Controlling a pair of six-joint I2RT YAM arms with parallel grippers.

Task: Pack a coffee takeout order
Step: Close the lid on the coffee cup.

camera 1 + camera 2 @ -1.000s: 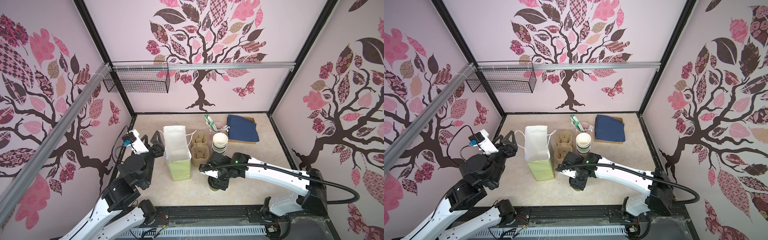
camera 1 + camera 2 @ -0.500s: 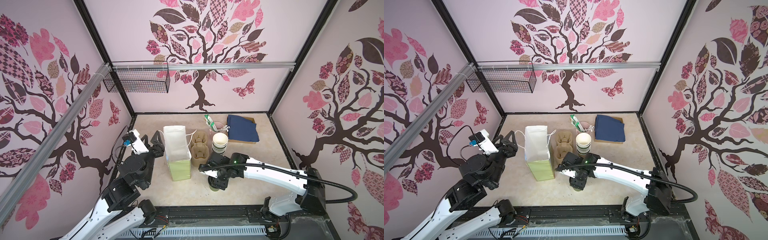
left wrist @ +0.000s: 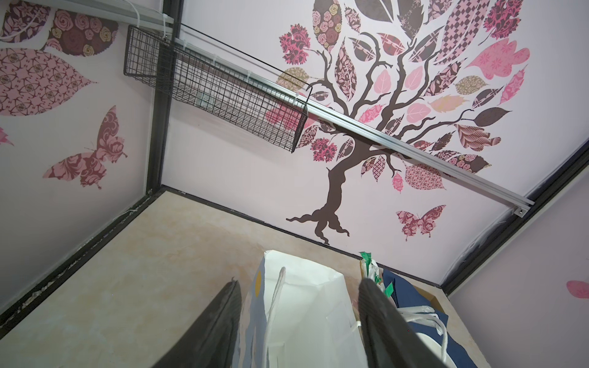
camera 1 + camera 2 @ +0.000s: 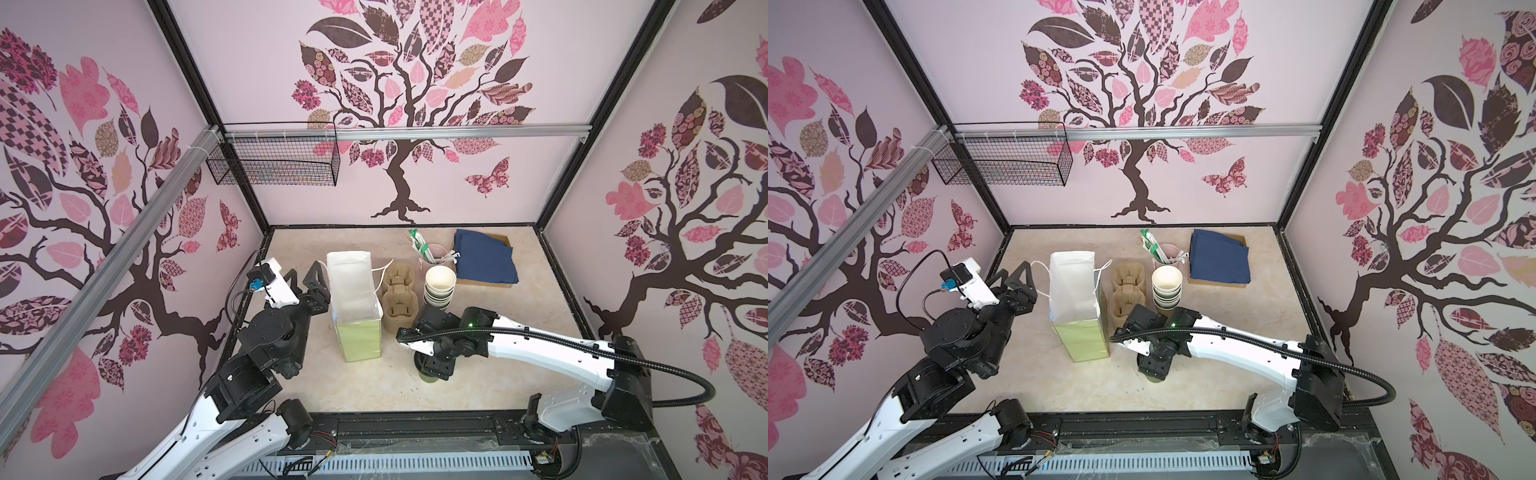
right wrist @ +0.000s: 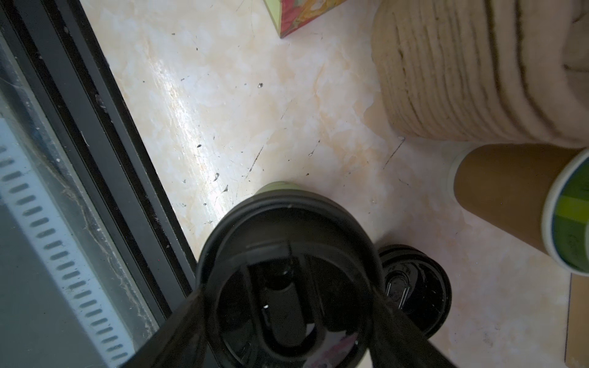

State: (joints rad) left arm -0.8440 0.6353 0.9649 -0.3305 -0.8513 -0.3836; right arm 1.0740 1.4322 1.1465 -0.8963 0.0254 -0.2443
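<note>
Right gripper [image 5: 288,296] hangs straight down over the olive-green cup [image 4: 428,377]. Its two dark fingers [image 5: 188,318] sit against opposite edges of the black lid [image 5: 287,229]; whether they clamp the lid or only flank it, I cannot tell. Reading the tabletop [image 4: 374,390] as a clock (twelve at the back wall), the cup stands upright at about five o'clock, near the front edge. A loose black lid [image 5: 414,286] lies just beside it. At nine o'clock the left gripper [image 4: 303,275] has its jaws wide apart and holds nothing. It sits just beside the pale green bag [image 4: 359,336], which stands upright with its mouth open. The tan pulp carrier [image 4: 400,297] sits near the centre, just beside the bag, with a stack of lidless cups [image 4: 439,286] at its three o'clock. The navy napkin [image 4: 484,257] rests on a cardboard tray [image 4: 478,284] at one o'clock.
</note>
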